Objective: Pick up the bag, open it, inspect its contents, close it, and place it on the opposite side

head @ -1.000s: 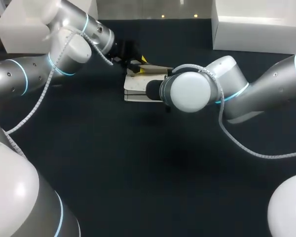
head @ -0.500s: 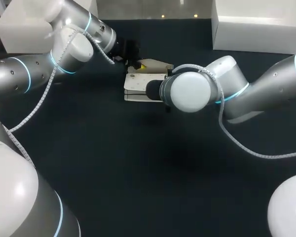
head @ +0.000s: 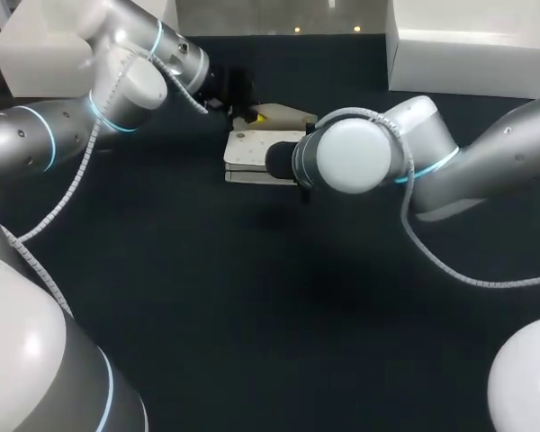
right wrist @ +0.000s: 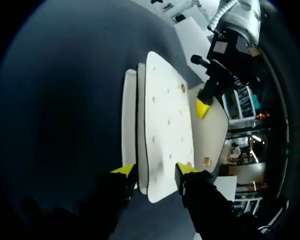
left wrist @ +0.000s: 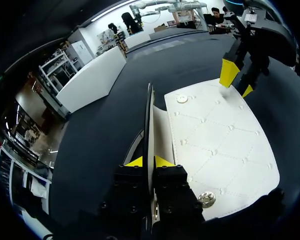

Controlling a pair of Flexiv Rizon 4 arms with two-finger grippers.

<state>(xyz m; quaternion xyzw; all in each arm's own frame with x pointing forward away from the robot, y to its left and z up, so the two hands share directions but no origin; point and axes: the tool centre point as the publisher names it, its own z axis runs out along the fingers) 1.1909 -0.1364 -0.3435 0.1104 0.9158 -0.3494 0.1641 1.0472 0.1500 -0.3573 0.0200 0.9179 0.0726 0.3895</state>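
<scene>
The left gripper is closed tight on the flap, which is held edge-up between its tips. Against the frame of a second ago, the flap is seen about where it was. The bag's quilted top is bared just beside and ahead of this gripper, and a snap is exposed close beside it. From this the opening step is judged to be under way, with the inspection not yet reached. At the bag's far end, ahead and to the right of the left gripper, the right gripper is set about the bag's edge. Whether a hold is had there cannot be told. The bag lies flat on the table and is found shifted slightly toward the left arm.
</scene>
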